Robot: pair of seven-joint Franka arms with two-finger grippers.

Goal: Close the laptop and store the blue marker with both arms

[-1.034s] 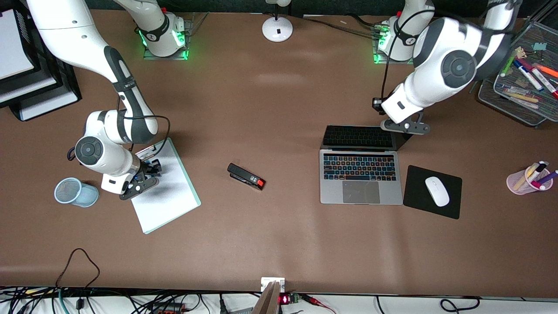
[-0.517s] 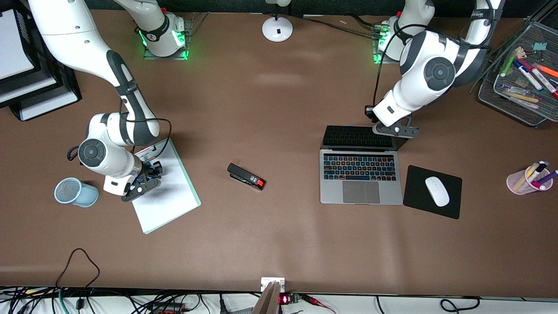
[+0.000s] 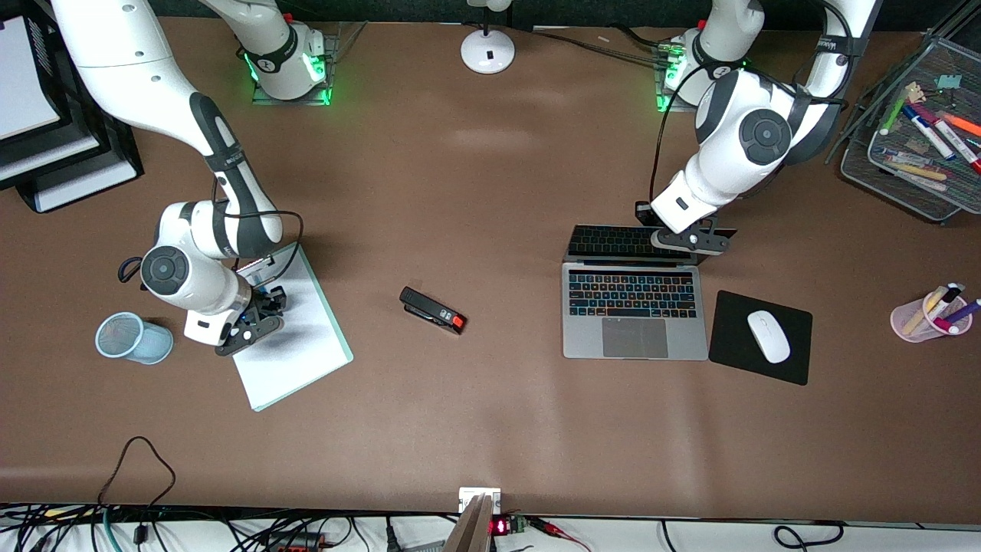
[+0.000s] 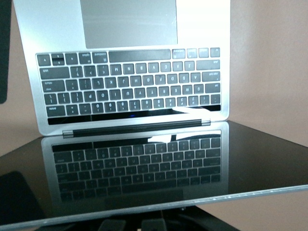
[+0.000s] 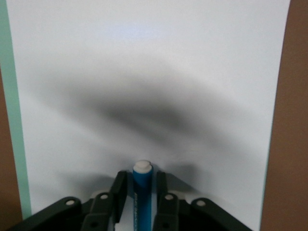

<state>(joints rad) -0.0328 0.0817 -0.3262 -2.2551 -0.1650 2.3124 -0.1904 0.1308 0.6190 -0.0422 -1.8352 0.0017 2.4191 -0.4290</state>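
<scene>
Laptop [image 3: 634, 310] open; blue marker [image 5: 142, 192] not yet gripped.
We see right gripper [image 5: 141, 192] closing on marker above notepad [image 3: 295, 330]; left gripper [image 3: 687, 239] at screen edge, fingers perhaps together, unclear.

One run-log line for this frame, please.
left tool: at laptop lid's top edge, lid open | right tool: closing on blue marker over notepad

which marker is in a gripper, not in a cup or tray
The short bright-blue marker with a whitish end, between the right gripper's closing fingers over the white notepad.
</scene>
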